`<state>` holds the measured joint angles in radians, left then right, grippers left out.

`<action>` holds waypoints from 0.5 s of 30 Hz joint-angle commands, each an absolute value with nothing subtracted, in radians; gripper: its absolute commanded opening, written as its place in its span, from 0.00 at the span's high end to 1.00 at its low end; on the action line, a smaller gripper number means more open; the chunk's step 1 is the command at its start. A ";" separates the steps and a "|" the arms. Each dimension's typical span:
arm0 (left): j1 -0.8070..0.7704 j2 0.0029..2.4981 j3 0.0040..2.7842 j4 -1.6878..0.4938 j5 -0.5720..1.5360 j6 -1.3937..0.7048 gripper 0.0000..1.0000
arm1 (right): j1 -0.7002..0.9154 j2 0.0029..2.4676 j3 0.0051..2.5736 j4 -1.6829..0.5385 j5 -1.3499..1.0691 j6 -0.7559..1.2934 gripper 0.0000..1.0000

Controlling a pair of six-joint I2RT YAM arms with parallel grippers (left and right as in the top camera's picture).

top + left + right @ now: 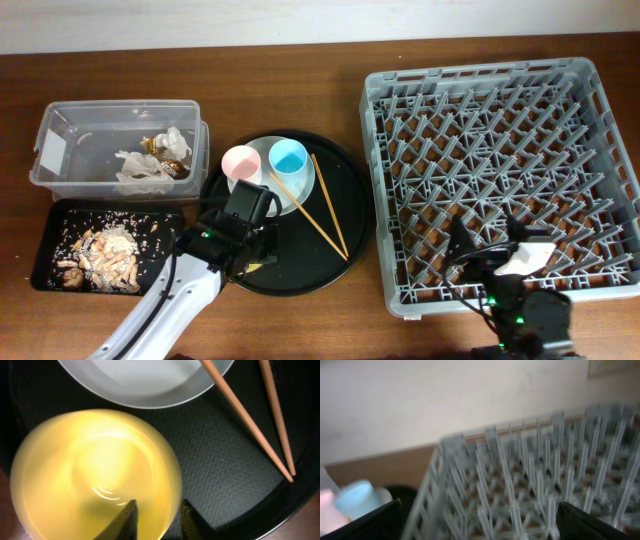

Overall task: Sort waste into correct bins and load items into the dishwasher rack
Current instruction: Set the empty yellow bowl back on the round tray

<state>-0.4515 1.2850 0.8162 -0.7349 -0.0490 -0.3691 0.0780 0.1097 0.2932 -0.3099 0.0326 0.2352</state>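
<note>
My left gripper (240, 238) is low over the near left part of the round black tray (340, 180). In the left wrist view its fingers (157, 520) straddle the rim of the yellow bowl (90, 470), one inside and one outside, opening to let go of it. The bowl looks blurred. The pale plate (265, 148) (140, 380) carries the pink cup (241, 162) and blue cup (288, 157). The chopsticks (325, 210) (245, 415) lie on the tray. My right gripper (490, 245) (477, 525) is open and empty above the near left part of the grey dishwasher rack (500, 150) (530, 475).
The clear box (80, 150) at the far left holds white tissues (140, 170) and a gold foil wrapper (155, 147). The shallow black tray (50, 220) in front of it holds beige food scraps (105, 250). The rack holds nothing.
</note>
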 commanded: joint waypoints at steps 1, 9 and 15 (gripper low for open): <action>-0.455 1.291 0.824 -0.703 -0.065 -0.370 0.57 | 0.071 0.291 0.530 -0.425 0.060 0.213 0.02; -0.344 1.268 1.042 -0.729 -0.068 -0.418 0.36 | 0.072 0.783 1.124 -0.762 -0.243 0.169 0.02; -0.055 1.252 1.261 -0.798 -0.061 -0.423 0.21 | 0.095 0.954 1.198 -0.821 -0.725 0.169 0.43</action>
